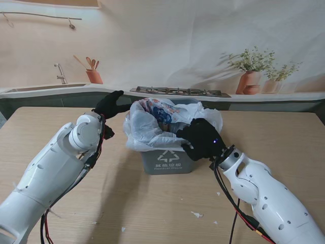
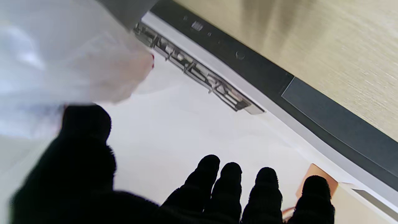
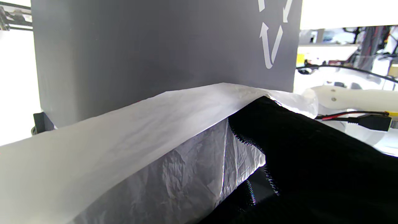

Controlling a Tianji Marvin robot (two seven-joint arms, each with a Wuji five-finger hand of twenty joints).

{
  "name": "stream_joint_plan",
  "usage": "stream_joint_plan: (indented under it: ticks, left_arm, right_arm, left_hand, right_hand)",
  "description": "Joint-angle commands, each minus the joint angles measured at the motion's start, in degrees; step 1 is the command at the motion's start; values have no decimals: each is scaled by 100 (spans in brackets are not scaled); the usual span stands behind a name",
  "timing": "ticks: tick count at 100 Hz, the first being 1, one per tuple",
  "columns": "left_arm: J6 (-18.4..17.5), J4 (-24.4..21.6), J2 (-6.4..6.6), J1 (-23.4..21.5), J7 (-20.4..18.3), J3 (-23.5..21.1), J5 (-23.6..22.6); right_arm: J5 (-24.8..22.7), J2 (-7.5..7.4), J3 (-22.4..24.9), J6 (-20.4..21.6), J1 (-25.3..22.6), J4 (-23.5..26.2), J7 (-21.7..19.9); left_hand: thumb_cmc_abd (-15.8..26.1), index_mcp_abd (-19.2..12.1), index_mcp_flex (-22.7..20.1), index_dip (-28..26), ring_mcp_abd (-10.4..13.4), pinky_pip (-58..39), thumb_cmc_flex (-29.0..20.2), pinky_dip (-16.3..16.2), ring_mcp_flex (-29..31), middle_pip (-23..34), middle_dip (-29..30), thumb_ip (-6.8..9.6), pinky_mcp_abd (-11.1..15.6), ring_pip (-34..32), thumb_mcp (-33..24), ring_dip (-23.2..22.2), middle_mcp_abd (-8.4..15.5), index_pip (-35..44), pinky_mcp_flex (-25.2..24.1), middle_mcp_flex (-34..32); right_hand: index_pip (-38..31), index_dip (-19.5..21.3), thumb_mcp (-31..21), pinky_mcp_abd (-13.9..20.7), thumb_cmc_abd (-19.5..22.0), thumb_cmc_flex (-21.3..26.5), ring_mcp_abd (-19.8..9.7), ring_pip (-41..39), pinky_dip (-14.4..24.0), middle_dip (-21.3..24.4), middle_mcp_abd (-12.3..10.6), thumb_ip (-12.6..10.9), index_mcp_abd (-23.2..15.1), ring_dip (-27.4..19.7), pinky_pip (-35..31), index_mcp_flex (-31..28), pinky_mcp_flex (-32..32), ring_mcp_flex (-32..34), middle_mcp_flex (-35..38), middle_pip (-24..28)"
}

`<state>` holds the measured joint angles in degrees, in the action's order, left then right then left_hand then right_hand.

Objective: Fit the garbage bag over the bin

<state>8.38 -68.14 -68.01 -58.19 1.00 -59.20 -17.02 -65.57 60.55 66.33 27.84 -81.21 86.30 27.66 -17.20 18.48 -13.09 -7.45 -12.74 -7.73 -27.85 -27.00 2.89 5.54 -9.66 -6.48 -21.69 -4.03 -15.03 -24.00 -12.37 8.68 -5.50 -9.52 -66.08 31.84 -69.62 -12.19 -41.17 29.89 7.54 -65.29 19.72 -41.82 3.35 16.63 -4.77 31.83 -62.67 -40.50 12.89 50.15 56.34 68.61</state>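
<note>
1. Bin [image 1: 167, 161]: a grey bin with a white recycling mark on its near wall is seen standing upright on the wooden table [image 1: 284, 137], about midway between the two arms.
2. The garbage bag [image 1: 144, 127], white and translucent, is seen bunched over the bin's mouth; its plastic is draped over the rim on the left side and on the near side, and it is puffed up above the opening.
3. In the right wrist view, the bag's edge [image 3: 124, 130] is shown folded over the rim, with the bin's grey wall [image 3: 155, 46] beyond it.
4. The right hand [image 1: 202, 138], black-gloved, is laid on the bin's near right corner, and the bag is pressed under it; whether the plastic is actually pinched between the fingers cannot be told.
5. The left hand [image 1: 111, 105] is held just beside the bag's far left side, with the fingers [image 2: 230, 183] stretched out and apart and nothing held in them.
</note>
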Motion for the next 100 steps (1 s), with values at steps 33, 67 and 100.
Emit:
stream_joint_plan:
  ticks: [33,67,100]
  left_arm:
    - [-781,-411,-98,-427,935,-455,-348]
    - [-1784,-1798,-14,-1263,906,-980,-124]
    - [-3320,-2920,700,-1994,-1212,-1497,-1292]
  right_arm:
    - [62,72,-175,-331,-70,15,-120]
    - [6,70,-303,-454,-1,62,-105]
    - [-52,65,-279,-621,-89,190,-128]
  left_hand:
    - [-779,-177,-147,-433,130,214,-1356,-78,23,797,-263,411,104,-536,-3935,-268,45,750,151,-144]
    - [-18,-675,-1181,-975,-43,122,-523,-220,534,1896,-895,309,-102,-1445,-1558,-371,5,1800,352,-931]
    - [-54,-530,-983,-597,125,115,69,40,703,1666,-811,361,-164,-1455,-420,-85,237,949,669,-962]
  right_hand:
    - [-181,-167,-432,-233,-150,291,98,-268,230,60,249,251,65,57,-472,-332,197,429,283,136]
    - [-202,-254,-330,-232,-167,256,40,-261,247,103,189,258,36,19,-499,-323,252,454,306,128]
    - [-250,-434,-378,-284,-472,281,17,-269,263,166,212,220,112,-51,-538,-486,439,724,539,133]
